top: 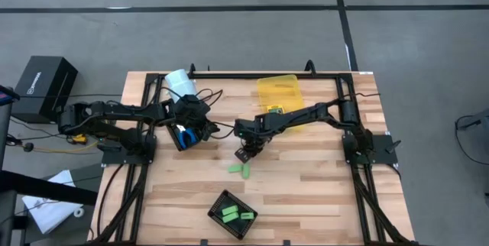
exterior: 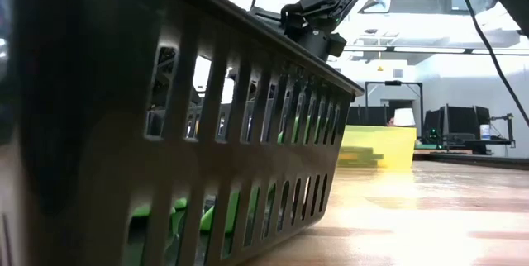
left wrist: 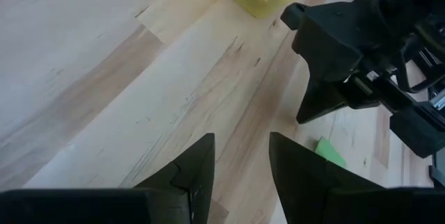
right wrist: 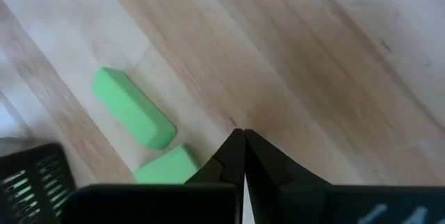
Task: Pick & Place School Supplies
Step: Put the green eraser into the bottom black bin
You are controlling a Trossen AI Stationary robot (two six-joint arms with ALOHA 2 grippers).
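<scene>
Right claw [right wrist: 243,156] closed, empty, beside green pieces [right wrist: 133,108], left claw [left wrist: 241,160] apart, no writing legible

A yellow bin [top: 278,89] stands at the far side of the wooden table [top: 306,192]; a black basket [top: 232,215] sits at the near edge.

The pale wooden plank table [top: 306,185] has a smooth, lightly satin finish with fine dark grain streaks. The light-green oblong pieces [right wrist: 133,108] look like matt, smooth moulded plastic or rubber with rounded edges. The black slotted tray [exterior: 248,159] is a dull plastic with a faint sheen. The yellow translucent bin [top: 280,93] appears to be glossy thin plastic. Both dark gripper fingers [left wrist: 191,172] look matt, probably hard plastic.
</scene>
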